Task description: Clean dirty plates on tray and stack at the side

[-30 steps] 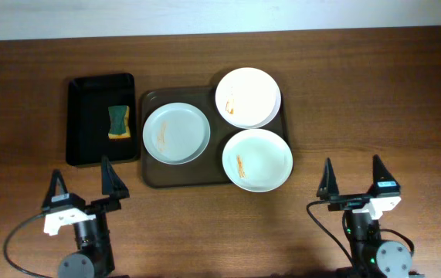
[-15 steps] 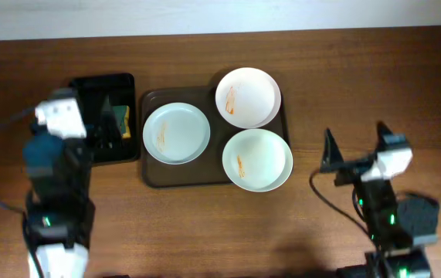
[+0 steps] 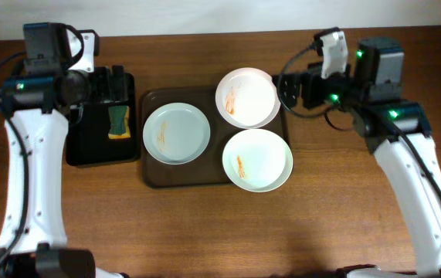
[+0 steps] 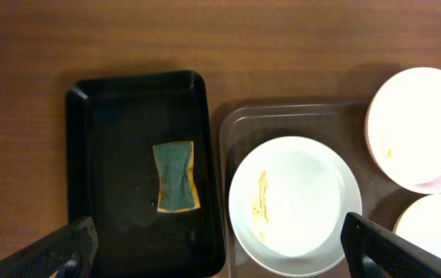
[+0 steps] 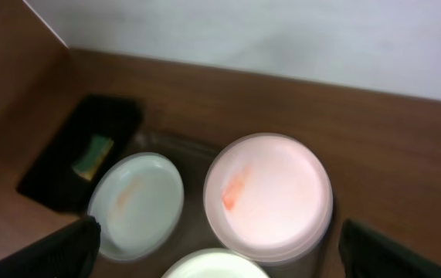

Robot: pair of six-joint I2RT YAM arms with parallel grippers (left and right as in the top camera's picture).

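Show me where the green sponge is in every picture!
Overhead: the sponge is at upper left, lying in the black bin.
Left wrist: the sponge is left of the middle, in the bin.
Right wrist: the sponge looks small, at far left, in the bin.
Shared landmark: the black bin, always just left of the brown tray.

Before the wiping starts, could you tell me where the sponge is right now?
In the overhead view, the green and yellow sponge lies inside the black bin, on the left side of the table, just left of the tray.
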